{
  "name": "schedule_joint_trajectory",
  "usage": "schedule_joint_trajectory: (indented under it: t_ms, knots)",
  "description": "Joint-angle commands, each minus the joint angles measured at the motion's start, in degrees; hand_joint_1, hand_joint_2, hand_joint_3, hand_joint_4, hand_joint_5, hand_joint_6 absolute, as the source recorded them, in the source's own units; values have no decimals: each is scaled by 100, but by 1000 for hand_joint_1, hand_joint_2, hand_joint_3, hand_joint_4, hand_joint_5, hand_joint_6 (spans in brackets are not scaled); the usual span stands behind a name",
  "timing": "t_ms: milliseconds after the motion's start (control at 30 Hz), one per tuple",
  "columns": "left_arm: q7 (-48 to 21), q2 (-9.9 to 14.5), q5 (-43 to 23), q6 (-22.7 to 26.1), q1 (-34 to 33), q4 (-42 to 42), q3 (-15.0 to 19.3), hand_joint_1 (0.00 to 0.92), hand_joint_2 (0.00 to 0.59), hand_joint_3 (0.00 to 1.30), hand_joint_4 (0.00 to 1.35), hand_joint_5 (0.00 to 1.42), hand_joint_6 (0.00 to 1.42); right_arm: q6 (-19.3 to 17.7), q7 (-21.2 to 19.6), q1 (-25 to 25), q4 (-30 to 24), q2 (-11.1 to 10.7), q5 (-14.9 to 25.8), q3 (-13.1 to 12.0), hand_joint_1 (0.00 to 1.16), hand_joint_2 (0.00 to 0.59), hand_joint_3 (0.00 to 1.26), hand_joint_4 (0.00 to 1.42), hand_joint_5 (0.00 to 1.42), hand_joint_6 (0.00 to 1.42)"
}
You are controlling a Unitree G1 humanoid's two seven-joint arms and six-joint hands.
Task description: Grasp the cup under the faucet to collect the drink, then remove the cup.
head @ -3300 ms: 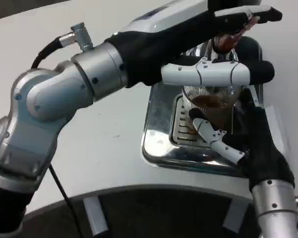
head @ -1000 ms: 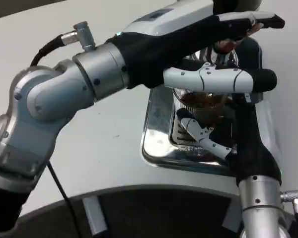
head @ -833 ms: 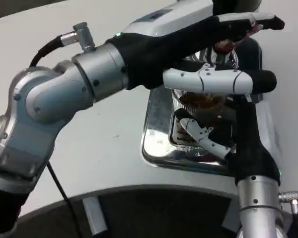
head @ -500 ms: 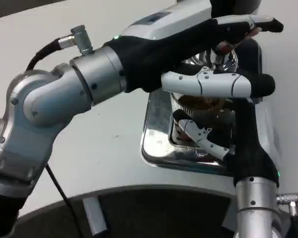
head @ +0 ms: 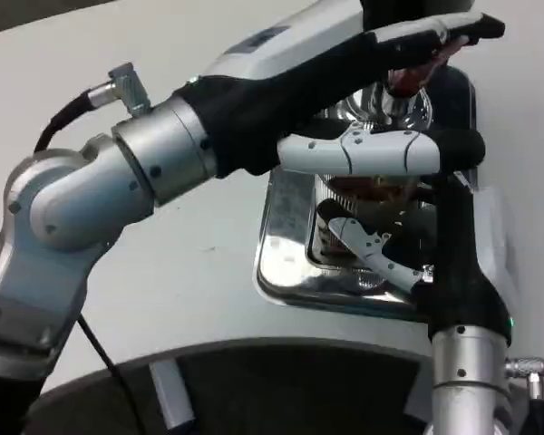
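Since the picture from half a second ago, the left forearm has slid a little toward the left edge and the cup has stayed at about the same height over the tray. Seen from the head camera, the left robot hand (head: 381, 100) reaches across a shiny dispenser; its upper fingers stretch to the reddish tap handle (head: 408, 77), though whether they press or grip it is hidden from here. A lower white finger (head: 363, 152) lies level across the front of the clear glass cup (head: 367, 204). That cup holds brown drink and stands over the slotted drip tray (head: 290, 263), beneath the chrome faucet (head: 403, 107). The right robot hand (head: 408, 249) comes up from below and is wrapped around the cup, a white finger curling over its near side. Beneath everything lies a plain white worktop (head: 190, 254) with a curved front edge; below that edge the floor looks dark grey. A black cable (head: 100, 349) hangs beside the left elbow.
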Motion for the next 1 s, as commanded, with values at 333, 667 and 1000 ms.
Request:
schedule_joint_trajectory:
  t_ms: [333, 667, 1000]
  knots:
    - [288, -280, -345, -365, 36, 98, 405, 0, 109, 98, 90, 196, 239, -62, -37, 212, 35, 123, 183, -119, 760, 251, 384, 425, 540, 639]
    - [341, -385, -634, -301, 165, -271, 612, 0, 112, 137, 156, 247, 287, -187, -73, 244, 83, 110, 252, -273, 750, 261, 412, 449, 566, 670]
    - [332, -250, -979, -101, 517, -888, 1027, 0, 112, 162, 184, 274, 310, -296, -97, 224, 86, 117, 286, -358, 762, 266, 440, 479, 602, 719]
